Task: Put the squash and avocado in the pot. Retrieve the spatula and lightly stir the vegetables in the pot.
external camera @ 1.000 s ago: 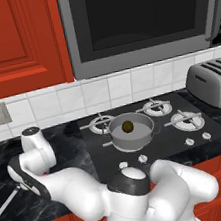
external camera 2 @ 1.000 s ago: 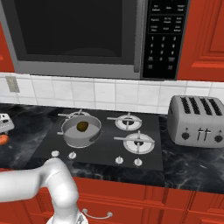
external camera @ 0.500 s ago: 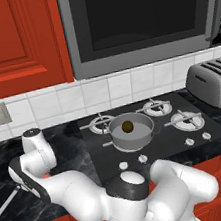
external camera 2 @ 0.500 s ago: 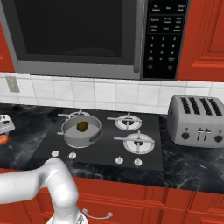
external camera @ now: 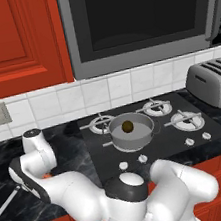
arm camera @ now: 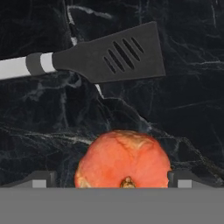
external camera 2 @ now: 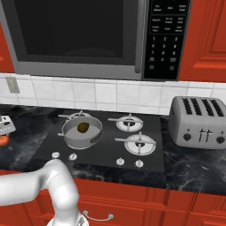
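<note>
The avocado (external camera: pixel 127 126) is already sitting in the pot (external camera: pixel 132 135) on the stove. The gripper (arm camera: pixel 111 178) is hovering wide open and empty, straddling the squash (arm camera: pixel 123 159) on the dark counter (arm camera: pixel 183 109), the spatula (arm camera: pixel 98 58) lying just beyond. Squash, then stirring, are waiting to be done.

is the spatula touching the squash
Apart. The hand view shows a plain strip of black counter between the spatula blade and the squash.
</note>
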